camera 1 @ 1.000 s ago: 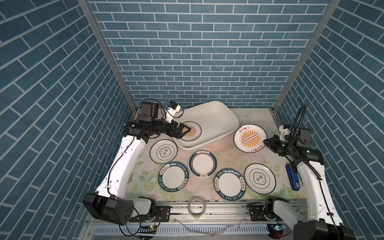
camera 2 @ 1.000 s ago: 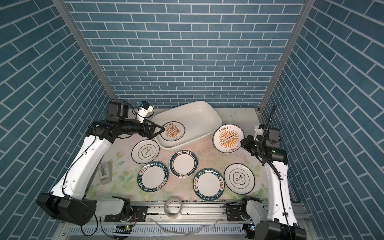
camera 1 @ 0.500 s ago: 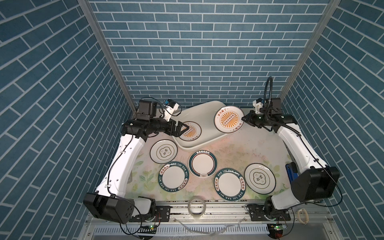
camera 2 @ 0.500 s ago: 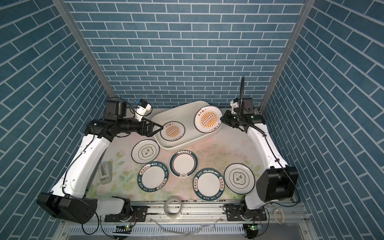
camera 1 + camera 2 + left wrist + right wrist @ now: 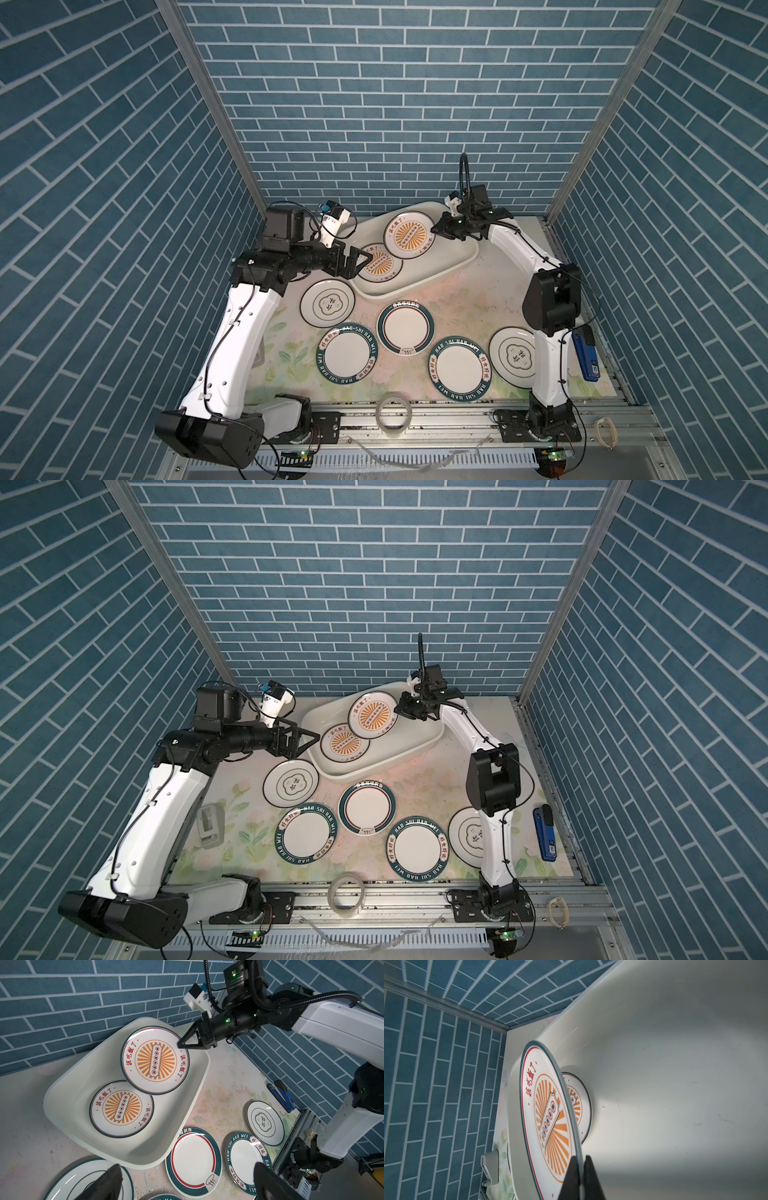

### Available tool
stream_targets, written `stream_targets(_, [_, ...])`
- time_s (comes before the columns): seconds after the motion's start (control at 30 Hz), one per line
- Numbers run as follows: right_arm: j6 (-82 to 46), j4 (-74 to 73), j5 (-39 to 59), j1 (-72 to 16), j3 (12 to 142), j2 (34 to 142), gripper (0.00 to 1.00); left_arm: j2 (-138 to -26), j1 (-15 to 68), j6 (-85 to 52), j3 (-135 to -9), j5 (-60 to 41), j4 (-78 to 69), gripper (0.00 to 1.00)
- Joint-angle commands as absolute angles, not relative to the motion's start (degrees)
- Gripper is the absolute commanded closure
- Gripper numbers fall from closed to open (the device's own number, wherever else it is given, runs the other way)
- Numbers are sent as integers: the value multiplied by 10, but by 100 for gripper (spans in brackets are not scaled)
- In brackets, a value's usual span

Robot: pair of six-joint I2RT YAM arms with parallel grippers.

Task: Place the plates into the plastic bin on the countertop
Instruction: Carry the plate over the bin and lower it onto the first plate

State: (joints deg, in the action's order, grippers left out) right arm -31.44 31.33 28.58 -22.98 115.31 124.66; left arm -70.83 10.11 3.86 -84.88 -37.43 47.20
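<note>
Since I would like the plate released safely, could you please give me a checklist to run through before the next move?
1. Right claw shut on the rim of the held sunburst plate: ok.
2. Held sunburst plate above the plastic bin: ok.
3. Held sunburst plate level: not ok, it is tilted.
4. Drop path clear of the lying sunburst plate in the bin: cannot tell, the two overlap in view.
5. Left claw open and apart from the held sunburst plate: ok.
</note>
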Motion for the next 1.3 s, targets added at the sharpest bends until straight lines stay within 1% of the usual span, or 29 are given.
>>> stream_targets(0.0, [-333, 286, 316, -247, 1185, 1278, 100, -706, 98, 46, -836, -374, 461, 0])
stream_targets(0.33, [-357, 239, 322, -271, 1200, 1342, 100, -722, 98, 38, -842, -387, 457, 0])
stream_targets(0.57, [-371, 237, 320, -283, 1223, 1384, 100, -723, 98, 35, -842, -399, 454, 1])
stream_targets(1.27, [-408, 211, 340, -289, 1245, 1436, 100, -735, 98, 29, -855, -413, 454, 0])
